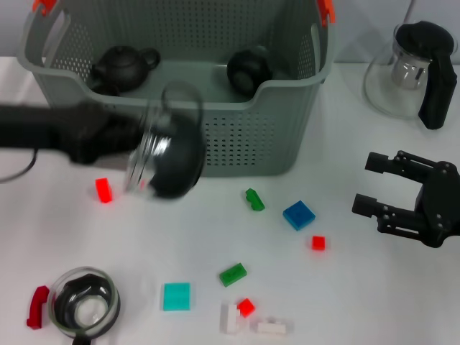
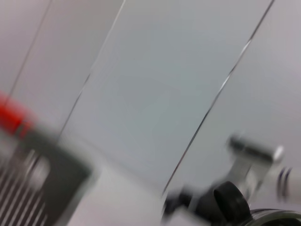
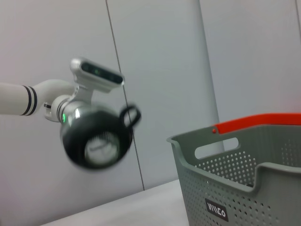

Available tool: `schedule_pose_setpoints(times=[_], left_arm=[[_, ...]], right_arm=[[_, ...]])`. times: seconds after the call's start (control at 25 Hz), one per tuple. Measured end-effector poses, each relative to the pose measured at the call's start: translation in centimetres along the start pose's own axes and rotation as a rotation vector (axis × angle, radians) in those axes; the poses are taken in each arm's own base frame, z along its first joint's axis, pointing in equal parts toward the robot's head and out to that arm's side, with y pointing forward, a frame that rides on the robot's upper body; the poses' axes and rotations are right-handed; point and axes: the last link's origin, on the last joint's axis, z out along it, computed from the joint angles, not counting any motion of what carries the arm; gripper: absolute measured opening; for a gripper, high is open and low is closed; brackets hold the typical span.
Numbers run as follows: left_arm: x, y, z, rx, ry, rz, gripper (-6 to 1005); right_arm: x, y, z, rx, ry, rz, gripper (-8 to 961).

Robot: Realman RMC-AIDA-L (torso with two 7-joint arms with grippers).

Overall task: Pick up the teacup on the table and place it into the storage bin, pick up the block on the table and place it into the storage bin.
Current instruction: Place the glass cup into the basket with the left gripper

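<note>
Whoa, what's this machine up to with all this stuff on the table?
Its left gripper is carrying a glass teacup through the air, just in front of the grey storage bin, which already holds two dark teapots. The right gripper waits open over the table. Small coloured blocks, such as a blue block, lie scattered there.

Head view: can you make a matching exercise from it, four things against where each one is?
Things:
1. glass teacup
2. dark teapot
3. glass pitcher
4. blue block

Places:
A. inside the storage bin
B. flat on the table, between a green block and the open right hand
C. held in the air by the left hand, in front of the bin
D. standing on the table at the far right, beyond the right hand

Pairs: 1-C, 2-A, 3-D, 4-B.
</note>
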Motion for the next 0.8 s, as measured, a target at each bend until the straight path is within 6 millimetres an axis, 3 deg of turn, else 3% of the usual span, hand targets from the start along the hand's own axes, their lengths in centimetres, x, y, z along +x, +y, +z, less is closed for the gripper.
schedule_pose_setpoints(times=[0.24, 0.48, 0.64, 0.8], left_arm=[[6.0, -0.2, 2.4, -0.048, 0.184, 0.072, 44], [13.9, -2.9, 3.6, 0.159, 0.223, 0.047, 44], [16.5, -4.6, 4.6, 0.365, 0.102, -0.006, 44], [17.6, -5.5, 6.1, 0.539, -0.065, 0.033, 45]], right_arm=[[-0.1, -0.1, 0.0, -0.005, 0.000, -0.007, 807], [0.0, 0.0, 0.0, -0.005, 0.003, -0.008, 807], [0.2, 0.1, -0.3, 0.001, 0.003, -0.003, 807], [0.2, 0.1, -0.3, 0.002, 0.003, 0.001, 806]])
